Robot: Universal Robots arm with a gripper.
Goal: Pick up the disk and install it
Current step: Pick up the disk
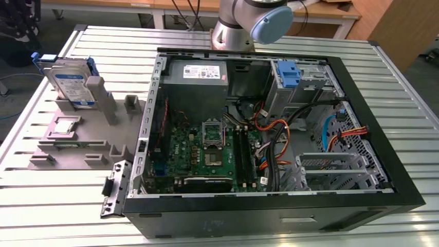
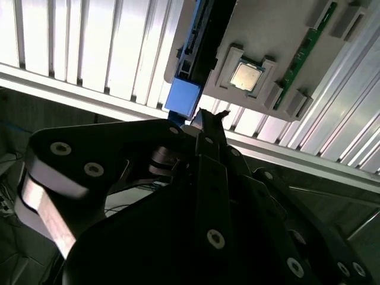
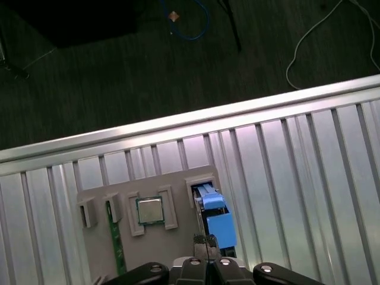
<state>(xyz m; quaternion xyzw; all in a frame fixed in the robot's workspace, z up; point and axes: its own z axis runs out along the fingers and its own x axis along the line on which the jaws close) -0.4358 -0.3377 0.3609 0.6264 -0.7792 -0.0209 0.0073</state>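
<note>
The disk (image 1: 72, 85) stands on edge in a slot of the grey holder (image 1: 82, 149) at the exterior view's left, silver with a white-and-blue label and blue rails. In the first wrist view I look down on its thin top edge and blue rail end (image 3: 217, 221). My gripper (image 3: 205, 240) hangs above it, its fingertips pressed together just beside that blue end, with nothing between them. In the second wrist view the gripper (image 2: 209, 117) points at the disk's blue tab (image 2: 183, 98), close to it but apart from it.
On the same holder lie a small square CPU chip (image 3: 149, 210) and a green memory stick (image 3: 117, 240). The open computer case (image 1: 274, 128) fills the middle of the ribbed metal table (image 1: 55, 200), with a blue-handled drive bay (image 1: 291, 74) at its back.
</note>
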